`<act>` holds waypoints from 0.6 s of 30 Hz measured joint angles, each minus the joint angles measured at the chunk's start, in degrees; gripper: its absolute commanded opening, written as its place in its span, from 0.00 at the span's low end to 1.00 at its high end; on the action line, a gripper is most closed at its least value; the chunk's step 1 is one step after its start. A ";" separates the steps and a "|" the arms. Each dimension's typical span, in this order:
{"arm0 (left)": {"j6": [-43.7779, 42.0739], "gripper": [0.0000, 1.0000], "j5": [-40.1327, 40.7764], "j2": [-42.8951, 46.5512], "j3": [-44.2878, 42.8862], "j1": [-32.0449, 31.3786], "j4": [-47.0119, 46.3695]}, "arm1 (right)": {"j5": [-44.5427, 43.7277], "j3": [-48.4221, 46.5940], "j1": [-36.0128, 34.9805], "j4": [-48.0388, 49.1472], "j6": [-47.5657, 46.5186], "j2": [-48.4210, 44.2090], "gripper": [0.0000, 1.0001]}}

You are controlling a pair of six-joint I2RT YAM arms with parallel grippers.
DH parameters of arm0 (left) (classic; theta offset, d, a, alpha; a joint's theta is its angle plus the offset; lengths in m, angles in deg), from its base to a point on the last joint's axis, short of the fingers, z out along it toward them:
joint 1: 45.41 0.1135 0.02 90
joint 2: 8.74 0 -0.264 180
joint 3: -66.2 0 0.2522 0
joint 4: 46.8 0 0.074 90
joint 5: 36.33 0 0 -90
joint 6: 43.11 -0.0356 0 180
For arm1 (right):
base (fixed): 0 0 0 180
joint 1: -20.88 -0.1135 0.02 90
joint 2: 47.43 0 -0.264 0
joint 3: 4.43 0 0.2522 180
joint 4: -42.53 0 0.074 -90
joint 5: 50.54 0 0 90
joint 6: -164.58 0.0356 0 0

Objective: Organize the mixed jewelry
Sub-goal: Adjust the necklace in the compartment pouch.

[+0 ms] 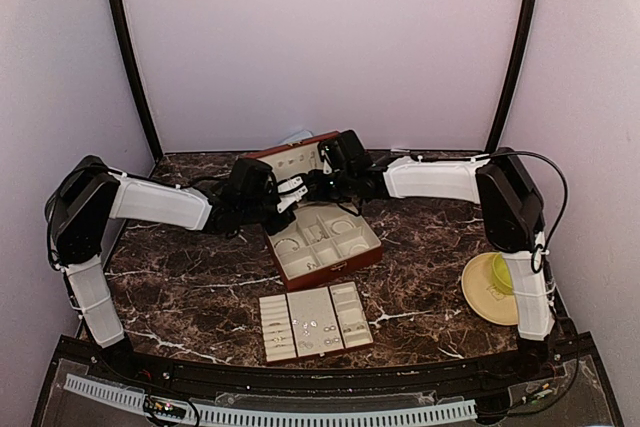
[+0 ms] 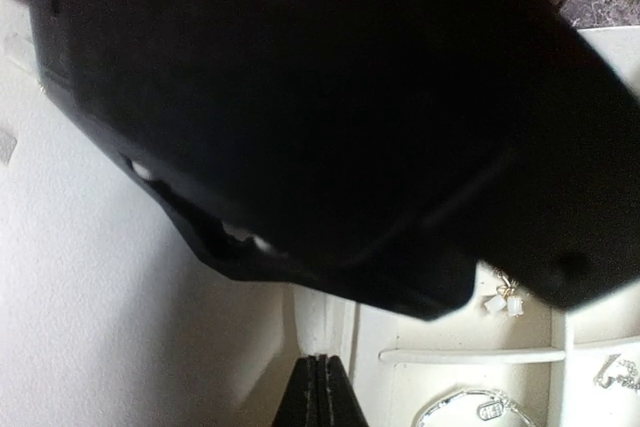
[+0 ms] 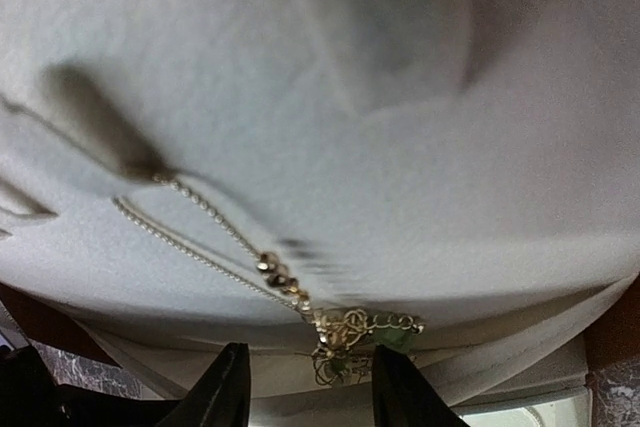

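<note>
A light, limp necklace (image 3: 265,265), likely snag-prone, hung on the lid lining (image 3: 420,97); right fingers (image 3: 225,387) were spread around its pendant (image 3: 345,342), the judged hold. Left fingers (image 2: 322,392) were pressed together.

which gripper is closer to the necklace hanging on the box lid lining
Right. The right gripper sits open just below the necklace, its pendant cluster between the fingers. The left gripper is shut beside the box compartments, at the lid's lower edge.

Pale lilac walls (image 1: 320,37), dark marble table (image 1: 190,297)
</note>
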 measured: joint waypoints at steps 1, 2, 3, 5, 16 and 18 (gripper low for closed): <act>0.02 0.00 0.00 0.00 0.00 0.00 -0.02 | -0.04 0.00 0.00 -0.37 0.00 -0.15 0.45; 0.02 0.00 -0.02 0.00 0.00 0.00 -0.02 | -0.07 0.00 0.00 -0.83 -0.02 -0.35 0.45; 0.02 0.00 -0.07 0.00 0.00 0.00 -0.02 | -0.07 0.09 0.00 -1.25 0.00 -0.59 0.45; 0.04 0.00 -0.13 0.00 0.00 -0.07 -0.07 | -0.09 0.26 0.00 -1.90 -0.02 -0.98 0.45; 0.11 0.00 -0.66 0.00 0.00 -0.37 -0.20 | -0.26 2.60 0.02 -2.47 -0.09 -3.06 0.36; 0.11 0.00 -0.72 0.00 0.00 -0.37 -0.20 | -0.26 2.86 0.04 -2.47 -0.09 -3.21 0.33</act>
